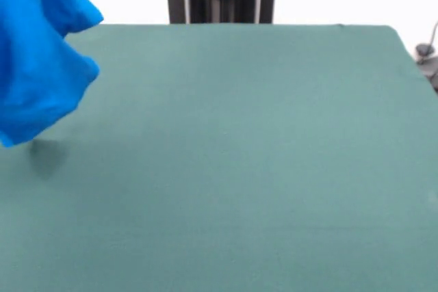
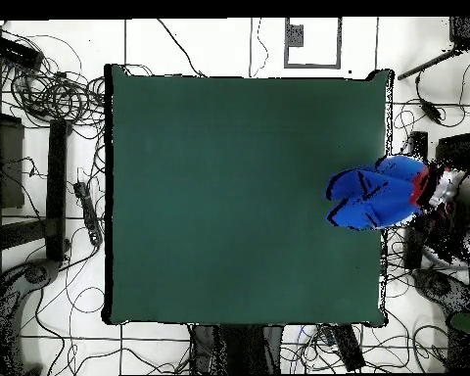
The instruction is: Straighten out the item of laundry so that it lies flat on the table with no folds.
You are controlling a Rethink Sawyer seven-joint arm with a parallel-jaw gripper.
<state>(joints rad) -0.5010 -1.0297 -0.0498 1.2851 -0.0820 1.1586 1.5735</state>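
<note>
The item of laundry, a bright blue shirt, hangs bunched in the air at the left edge of the front view. Its lower end is clear of the table, and it casts a small shadow on the green cloth below. From overhead the shirt sits crumpled over the right edge of the table, about halfway along that side. No print shows on it, only plain blue folds. Its upper part is cut off by the front view's edge. The gripper appears only in the overhead view.
A red and white shape, the gripper, meets the shirt's outer end just beyond the table's right edge. Cables and stands lie on the floor around the table. A small grey device sits off the far right corner.
</note>
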